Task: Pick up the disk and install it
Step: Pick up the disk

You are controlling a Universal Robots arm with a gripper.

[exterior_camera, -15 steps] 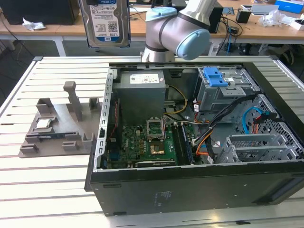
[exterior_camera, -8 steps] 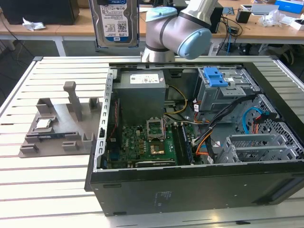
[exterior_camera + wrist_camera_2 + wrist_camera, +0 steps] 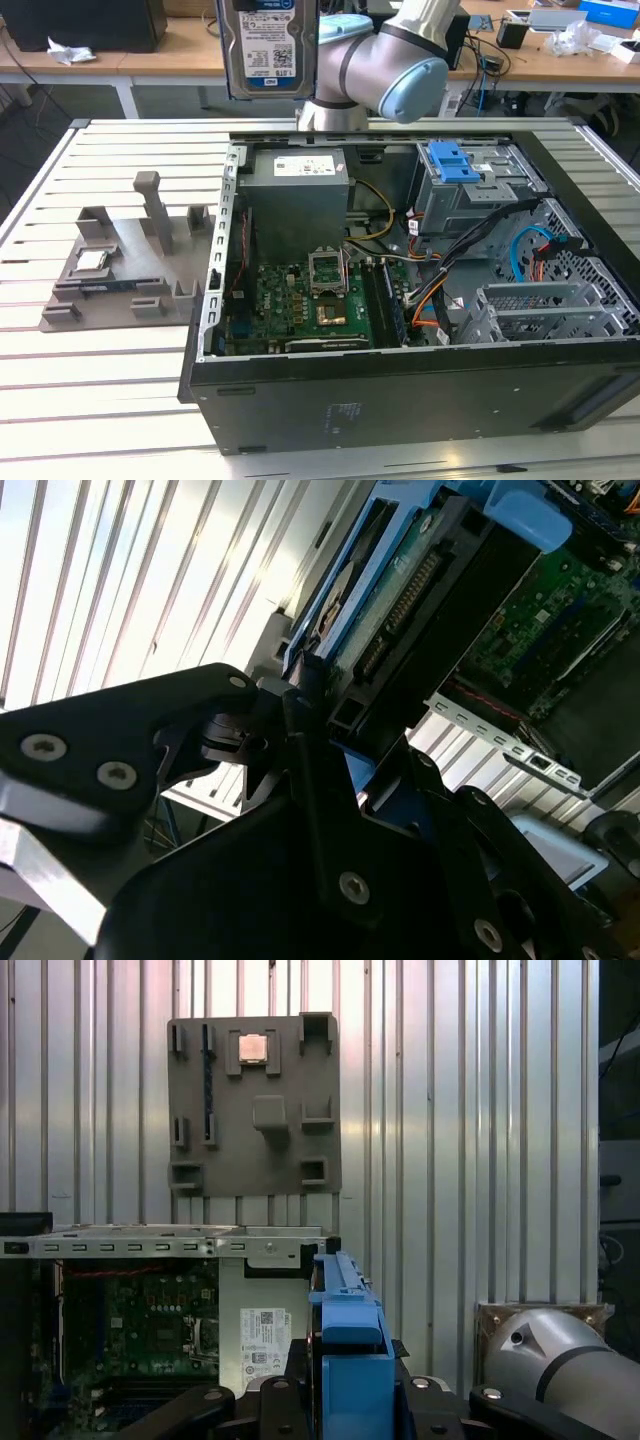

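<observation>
Black computer box point(image 3: 400, 400) lies open on white striped surface point(image 3: 100, 400). Green board point(image 3: 300, 310) inside, grey metal box point(image 3: 298, 205) next to it. Metal cage point(image 3: 480, 200) with blue latch point(image 3: 452, 162) toward exterior view's right. Grey tray point(image 3: 105, 295) beside computer box, on exterior view's left. Small square chip point(image 3: 92, 261) sits in tray. Wooden desks point(image 3: 180, 55) far behind.

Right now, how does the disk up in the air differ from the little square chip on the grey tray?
The disk is much larger than the chip. The disk stands upright in the air, clamped in the gripper; the chip lies flat in a pocket of the grey tray. The disk carries a blue-and-white label; the chip's top is plain. Both are flat, rectangular parts.
</observation>
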